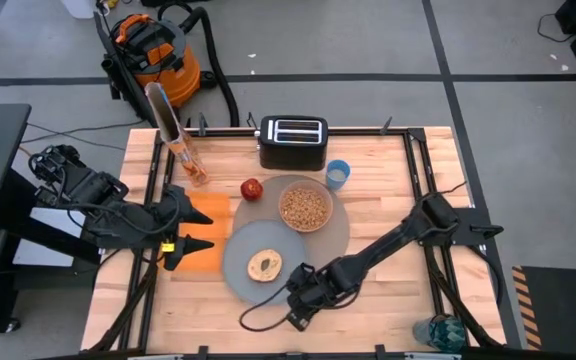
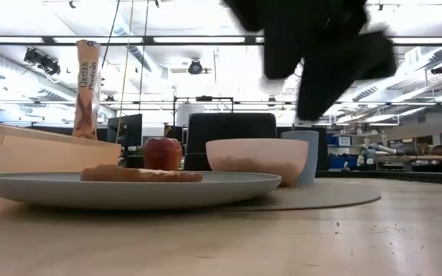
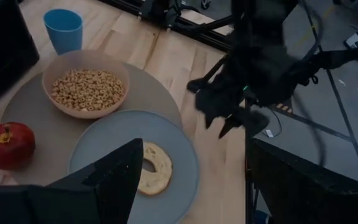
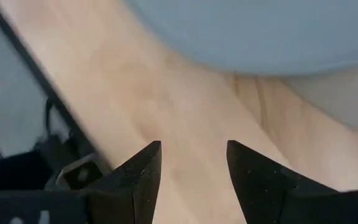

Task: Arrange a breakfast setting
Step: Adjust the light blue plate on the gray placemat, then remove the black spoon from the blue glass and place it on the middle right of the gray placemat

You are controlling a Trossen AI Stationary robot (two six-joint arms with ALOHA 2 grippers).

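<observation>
Grey-blue plate (image 2: 129, 188) with round toasted bread (image 2: 140, 175), right gripper (image 1: 293, 305) fingers parted beside plate's rim, left gripper (image 1: 196, 228) fingers spread over orange napkin (image 1: 204, 235)

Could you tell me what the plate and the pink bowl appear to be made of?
The plate looks like matte glazed ceramic or melamine: even grey-blue, soft sheen. The pink bowl seems different: somewhat translucent, smooth, thick rim. The pictures leave the exact material open.

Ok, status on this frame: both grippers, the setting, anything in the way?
Left gripper open over the napkin. Right gripper open, empty, low beside the plate. Bread on plate, cereal bowl, apple on placemat. No spoon visible.
</observation>
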